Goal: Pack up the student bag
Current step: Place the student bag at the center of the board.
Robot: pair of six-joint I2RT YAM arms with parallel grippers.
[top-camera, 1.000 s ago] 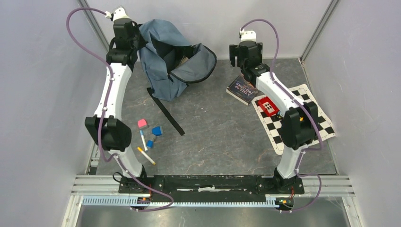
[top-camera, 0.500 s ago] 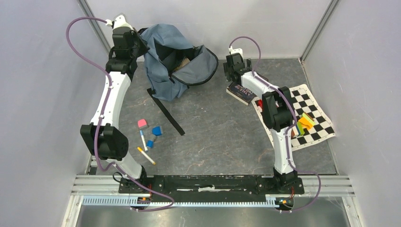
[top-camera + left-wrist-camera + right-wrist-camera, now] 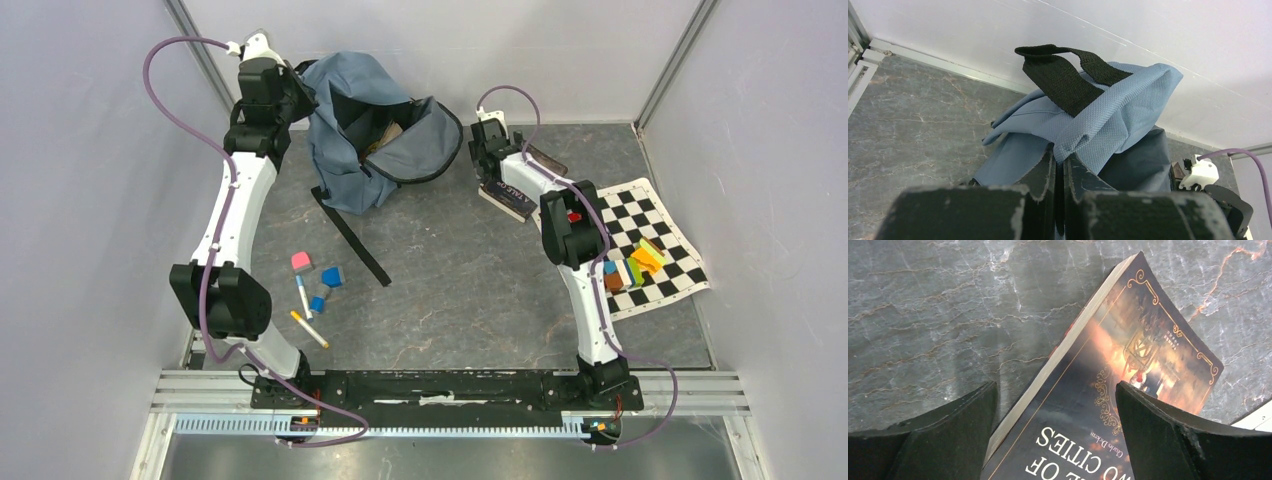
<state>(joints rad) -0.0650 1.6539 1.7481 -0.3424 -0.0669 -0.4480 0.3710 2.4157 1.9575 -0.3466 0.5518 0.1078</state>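
Far left of the grey marbled table (image 3: 450, 290), close against the back wall: student bag (image 3: 345, 165), grey-blue, slumped and partly lifted. Long axis running from the far-left corner toward the near side and a little rightward, top end raised and farthest away, bottom end resting on the table nearest the arms. Mouth gaping toward the right, front flap (image 3: 415, 150) folded down on that side, black lining showing, something tan inside but not identifiable. One black strap (image 3: 352, 238) trailing flat from the bottom end toward the near right. Left gripper (image 3: 293, 96) at the top end, fingers (image 3: 1045, 167) pressed together on a fold of the grey-blue fabric just below the black webbing handle (image 3: 1063, 80), holding that end off the table. Right gripper (image 3: 490, 162) well apart from the bag, low over a paperback book (image 3: 512, 195), fingers (image 3: 948, 430) spread wide to either side of one long edge; whether touching it, not clear. Cover face up, lettering "OF" and "CITIES" readable in the wrist view. Just right of the book, a checkered mat (image 3: 660, 215) with coloured blocks (image 3: 635, 265) on it. Near the left arm, lying loose: a pink eraser (image 3: 301, 262), blue blocks (image 3: 332, 276), two markers (image 3: 303, 297)
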